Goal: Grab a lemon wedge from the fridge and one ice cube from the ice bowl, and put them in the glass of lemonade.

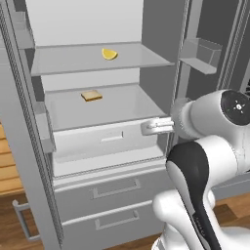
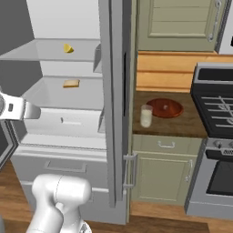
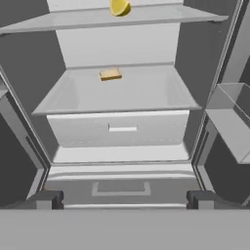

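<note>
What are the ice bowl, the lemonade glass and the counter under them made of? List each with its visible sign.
Ice bowl: probably glazed ceramic; reddish-brown with a slight sheen.
Glass of lemonade: clear glass or plastic; the pale liquid shows through the wall.
Counter: looks like dark brown wood, streaked with visible grain.

lemon wedge (image 1: pixel 109 53) on upper fridge (image 1: pixel 97 29) shelf, slice (image 1: pixel 91 95) seemingly on shelf below

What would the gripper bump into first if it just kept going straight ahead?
Probably the fridge's inner drawer front, which sits dead ahead of the open gripper; depth is hard to judge.
</note>
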